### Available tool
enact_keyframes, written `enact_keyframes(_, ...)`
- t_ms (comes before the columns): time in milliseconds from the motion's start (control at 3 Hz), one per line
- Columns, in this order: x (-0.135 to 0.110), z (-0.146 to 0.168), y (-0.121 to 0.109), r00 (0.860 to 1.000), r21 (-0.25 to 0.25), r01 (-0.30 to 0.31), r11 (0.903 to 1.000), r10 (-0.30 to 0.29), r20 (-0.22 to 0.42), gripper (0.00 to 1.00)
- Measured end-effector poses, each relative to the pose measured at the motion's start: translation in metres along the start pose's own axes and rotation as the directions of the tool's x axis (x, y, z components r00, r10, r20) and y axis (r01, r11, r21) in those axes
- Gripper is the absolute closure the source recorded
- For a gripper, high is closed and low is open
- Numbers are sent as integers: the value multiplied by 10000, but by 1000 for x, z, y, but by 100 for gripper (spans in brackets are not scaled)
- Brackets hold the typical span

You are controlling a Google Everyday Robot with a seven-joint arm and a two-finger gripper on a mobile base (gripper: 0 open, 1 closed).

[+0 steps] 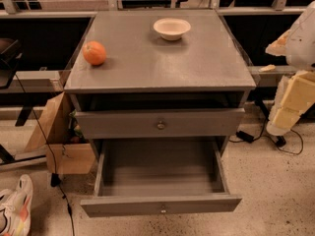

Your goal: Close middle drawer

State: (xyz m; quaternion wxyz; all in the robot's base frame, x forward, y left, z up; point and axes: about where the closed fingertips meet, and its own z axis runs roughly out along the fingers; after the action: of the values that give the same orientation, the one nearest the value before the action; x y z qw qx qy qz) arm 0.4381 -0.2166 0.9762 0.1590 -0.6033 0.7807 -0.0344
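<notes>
**Middle drawer pulled wide open, gripper off to the right**

I'm seeing the gripper (291, 102) hanging at the right edge of the view. It's sitting beside the right side of the cabinet (162, 65), well apart from both visible drawers. It's showing only as pale yellowish blocks under a white arm section, and the frame edge is cropping part of it. I can't tell whether it's open or closed, and I'm not making out contact with anything.

The middle drawer (161, 178) is standing pulled far out toward the near side, with its grey floor and side walls showing. Its low front panel is sitting nearest the camera, with the small knob (162, 209) at centre. The open drawer is hiding whatever sits below it.

Just above, the top drawer (123, 124), with its taller front and bigger knob, is sticking out slightly.

On the cabinet top, an orange (94, 52) is resting near the left edge and a white bowl (171, 28) at far centre, well apart.

A cardboard box (59, 136) is leaning on the floor to the left. A shoe (15, 208) is getting cut off at the near-left corner. Cables (251, 137) are lying on the floor to the right.
</notes>
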Motion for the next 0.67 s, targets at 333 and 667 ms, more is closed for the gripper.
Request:
enact_keyframes(333, 0, 0, 0, 10000, 1, 0, 10000, 0, 1, 0)
enact_keyframes(667, 0, 19, 5, 9998, 195, -106, 9998, 102, 187, 0)
